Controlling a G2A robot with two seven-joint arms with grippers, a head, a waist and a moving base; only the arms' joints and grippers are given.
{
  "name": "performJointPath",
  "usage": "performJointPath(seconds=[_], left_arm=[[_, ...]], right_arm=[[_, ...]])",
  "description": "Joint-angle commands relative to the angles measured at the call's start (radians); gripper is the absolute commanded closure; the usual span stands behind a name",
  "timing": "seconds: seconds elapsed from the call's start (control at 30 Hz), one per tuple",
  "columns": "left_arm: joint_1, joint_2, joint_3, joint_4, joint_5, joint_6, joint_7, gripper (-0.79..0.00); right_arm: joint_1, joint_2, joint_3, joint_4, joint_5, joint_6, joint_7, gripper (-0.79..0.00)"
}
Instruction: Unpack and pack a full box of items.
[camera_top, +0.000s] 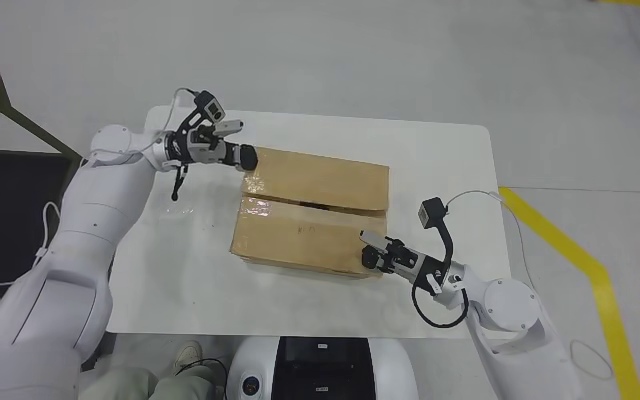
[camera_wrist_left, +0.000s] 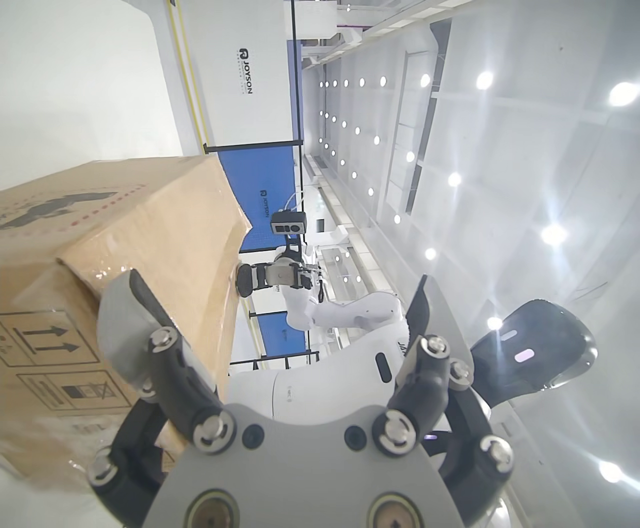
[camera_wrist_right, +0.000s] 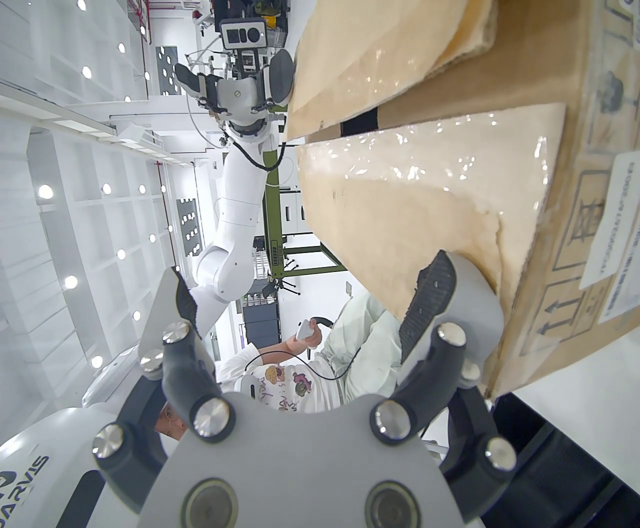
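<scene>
A brown cardboard box (camera_top: 310, 210) lies in the middle of the white table (camera_top: 440, 160), its two top flaps folded down with a narrow dark slit between them and glossy tape on the flap ends. My left gripper (camera_top: 247, 157) is open at the box's far left corner. In the left wrist view one of the fingers (camera_wrist_left: 120, 310) lies against the box (camera_wrist_left: 125, 225) edge, with the left gripper (camera_wrist_left: 277, 300) holding nothing. My right gripper (camera_top: 368, 256) is open at the near right corner. One of its fingers (camera_wrist_right: 430, 300) rests on the flap of the box (camera_wrist_right: 425, 200), the right gripper (camera_wrist_right: 305, 285) empty.
Bare table surface runs around the box on all sides, widest to the right and along the near edge. A yellow floor line (camera_top: 560, 240) passes to the right of the table.
</scene>
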Motion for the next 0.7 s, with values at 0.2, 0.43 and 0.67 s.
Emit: performJointPath(seconds=[0.2,0.43,0.67], left_arm=[[0.001,0.019,0.025,-0.012,-0.004,0.0,0.0,-0.785],[-0.003,0.03,0.034,-0.017,-0.006,0.0,0.0,-0.785],[-0.006,0.037,0.04,-0.01,0.001,0.0,0.0,-0.785]], right_arm=[[0.06,0.002,0.014,0.024,0.057,-0.002,-0.023,-0.785],[0.106,0.005,0.025,0.043,0.077,-0.004,-0.046,-0.785],[0.155,0.007,0.024,0.088,0.07,0.038,-0.078,-0.785]])
